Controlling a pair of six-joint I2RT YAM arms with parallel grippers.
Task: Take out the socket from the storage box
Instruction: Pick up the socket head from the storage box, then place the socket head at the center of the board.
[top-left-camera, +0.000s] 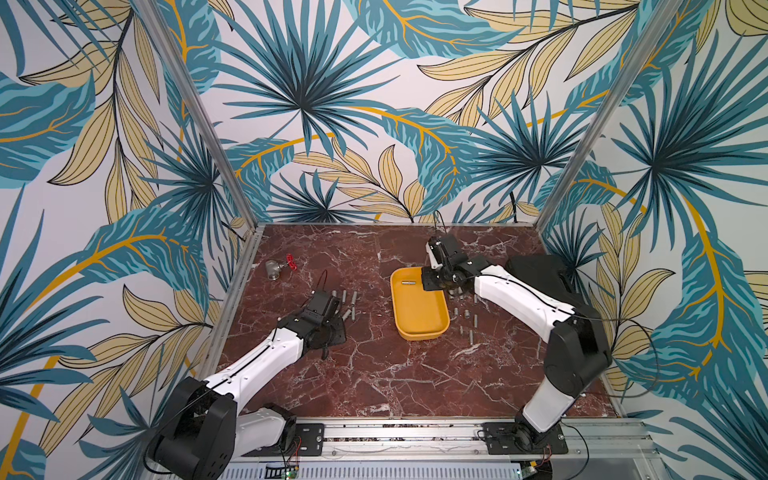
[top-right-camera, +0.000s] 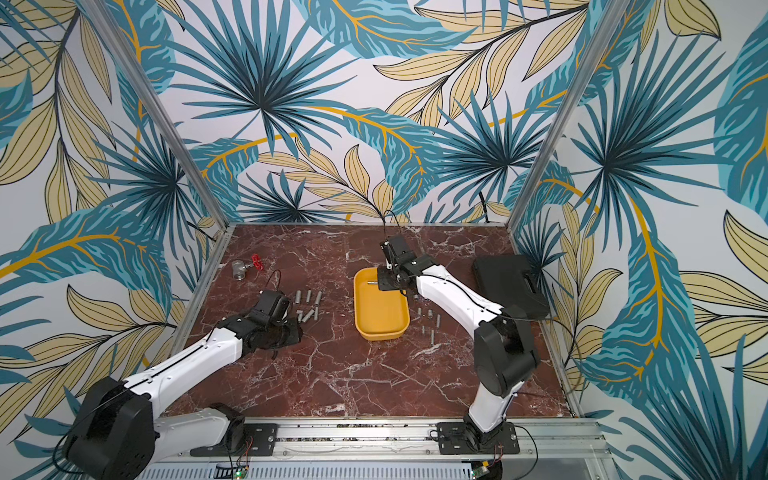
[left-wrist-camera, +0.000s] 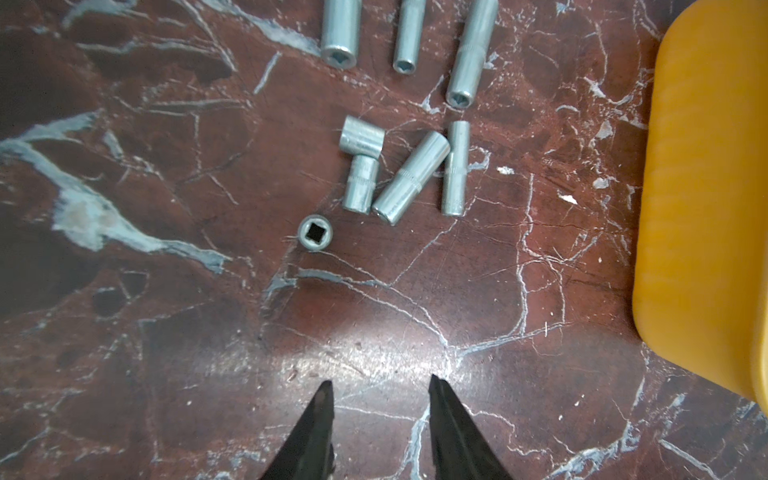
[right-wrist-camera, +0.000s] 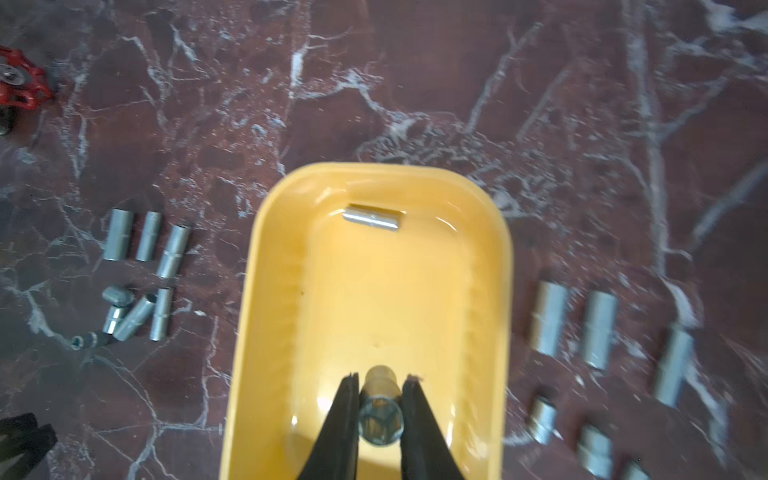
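The yellow storage box (top-left-camera: 419, 320) (top-right-camera: 380, 316) lies near the table's middle. My right gripper (right-wrist-camera: 382, 377) is raised over its far end (top-left-camera: 432, 282) and is shut on a silver socket (right-wrist-camera: 380, 415), whose hex opening faces the wrist camera between the two black fingers. A second socket (right-wrist-camera: 371, 218) (top-left-camera: 408, 283) lies on its side on the box floor. My left gripper (left-wrist-camera: 380, 379) hovers open and holds nothing, over bare marble just short of a group of sockets (left-wrist-camera: 395, 174) left of the box.
Several sockets lie in rows left of the box (top-left-camera: 347, 307) and right of it (top-left-camera: 467, 320). A metal valve with a red handle (top-left-camera: 279, 266) sits at the back left. A black hard case (top-right-camera: 507, 286) stands at the right wall.
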